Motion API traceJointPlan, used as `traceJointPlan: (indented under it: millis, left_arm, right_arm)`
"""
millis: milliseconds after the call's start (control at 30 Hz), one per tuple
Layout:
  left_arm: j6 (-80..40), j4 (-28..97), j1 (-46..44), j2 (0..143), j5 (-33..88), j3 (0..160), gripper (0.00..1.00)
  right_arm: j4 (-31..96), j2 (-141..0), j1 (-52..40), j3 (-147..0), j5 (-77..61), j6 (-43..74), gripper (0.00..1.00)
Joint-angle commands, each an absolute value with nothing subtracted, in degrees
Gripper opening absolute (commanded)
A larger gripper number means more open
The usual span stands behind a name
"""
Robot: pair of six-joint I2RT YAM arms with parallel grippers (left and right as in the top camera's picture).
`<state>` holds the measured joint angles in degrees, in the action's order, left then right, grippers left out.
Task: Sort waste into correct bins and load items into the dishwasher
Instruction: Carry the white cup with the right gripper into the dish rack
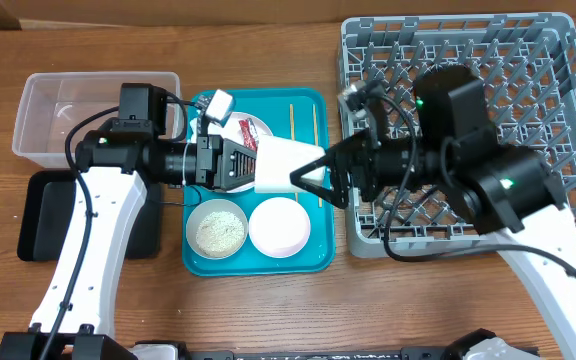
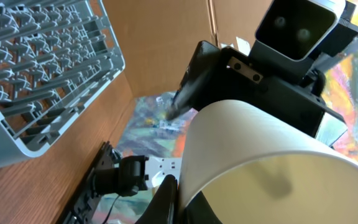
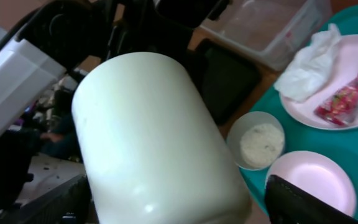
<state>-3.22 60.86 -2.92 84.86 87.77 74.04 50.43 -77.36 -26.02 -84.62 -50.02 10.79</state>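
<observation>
My left gripper [image 1: 252, 165] is shut on the rim of the small white cup [image 1: 280, 164] and holds it on its side above the teal tray. In the left wrist view the jaw [image 2: 174, 198] pinches the cup's wall [image 2: 260, 155]. My right gripper [image 1: 313, 176] is open, its fingers on either side of the cup's base end [image 3: 160, 130]. A plate [image 1: 261, 127] carries the crumpled napkin [image 1: 218, 104] and the red wrapper [image 1: 245, 134]. A bowl of rice [image 1: 217, 228] and an empty bowl [image 1: 279, 226] sit on the tray. Two chopsticks [image 1: 292, 120] lie along its right side.
The grey dish rack [image 1: 558, 60] stands at the right, under my right arm. The clear tub [image 1: 68, 110] is at the back left with the black tray [image 1: 40, 215] in front of it. The teal tray [image 1: 206, 266] lies between the arms.
</observation>
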Motion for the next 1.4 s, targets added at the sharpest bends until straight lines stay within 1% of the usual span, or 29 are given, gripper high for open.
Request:
traceJointPlan:
  millis: [0,100,167,200,233,267,333,367,433,467,500,567,633,767,833,967,1033,1133,1367]
  left_arm:
    - [-1.65,61.06,-3.14,83.81,90.65,74.76,0.04]
    - [-1.67,61.06,-3.14,83.81,90.65,74.76,0.04]
    - [-1.65,61.04,-3.14,83.81,90.65,74.76,0.04]
    - [-1.67,60.95,-3.14,83.81,90.63,74.76,0.04]
    - [-1.67,60.9,-3.14,83.83,90.63,74.76,0.04]
    - [-1.67,60.9,-3.14,83.81,90.63,74.76,0.04]
    - [-1.67,60.9,-3.14,83.81,90.63,74.76,0.04]
    - [-1.67,60.93,-3.14,83.83,90.63,74.76,0.06]
    - [-1.67,61.06,-3.14,83.81,90.63,74.76,0.23]
    - [-1.67,61.08,-3.14,83.81,90.63,74.76,0.37]
    - [-1.67,61.06,-3.14,83.81,90.56,74.76,0.52]
    - [-1.69,61.1,-3.14,83.81,89.23,74.76,1.0]
    - [-1.69,61.63,-3.14,83.81,86.52,74.76,1.0]
    - [-1.72,64.29,-3.14,83.81,75.99,74.76,1.0]
    - [-1.69,66.17,-3.14,83.81,70.35,74.76,1.0]
    - [-1.69,67.48,-3.14,83.81,66.06,74.76,1.0]
    - [-1.69,67.35,-3.14,83.81,65.82,74.76,1.0]
    - [-1.67,67.02,-3.14,83.81,65.8,74.76,1.0]
    - [-1.69,67.26,-3.14,83.83,65.49,74.76,1.0]
  right_arm:
    - [48.75,-78.61,-26.35,-84.6,-62.57,4.47,0.85]
    - [48.18,-78.81,-26.35,-84.6,-64.6,4.23,0.74]
    - [48.53,-78.78,-26.35,-84.6,-64.62,4.34,0.73]
    - [48.88,-78.78,-26.35,-84.6,-64.58,4.49,0.7]
    - [48.95,-78.78,-26.35,-84.6,-64.55,4.49,0.64]
    - [48.95,-78.78,-26.35,-84.6,-64.55,4.49,0.61]
    - [48.99,-78.76,-26.35,-84.6,-63.88,4.49,0.57]
    - [49.06,-78.76,-26.28,-84.6,-63.4,4.49,0.57]
    - [49.43,-78.48,-26.06,-84.62,-61.41,4.51,0.57]
    - [49.87,-78.11,-25.78,-84.68,-59.55,4.69,0.57]
    - [50.5,-77.69,-25.34,-84.79,-57.58,4.69,0.57]
    - [52.69,-76.14,-23.99,-85.19,-52.05,4.71,0.57]
    - [54.76,-74.43,-22.44,-85.47,-46.61,6.07,0.57]
    - [60.51,-69.69,-17.87,-85.54,-32.25,12.97,0.57]
    - [65.73,-67.68,-15.57,-85.54,-23.11,17.15,0.57]
    - [76.51,-67.66,-14.55,-85.25,-11.07,23.44,0.57]
    - [80.07,-68.75,-15.14,-83.79,-9.43,25.56,0.58]
    - [80.27,-70.52,-16.6,-79.05,-9.37,28.71,0.58]
    - [69.52,-76.58,-19.07,-66.63,-8.75,33.45,0.58]
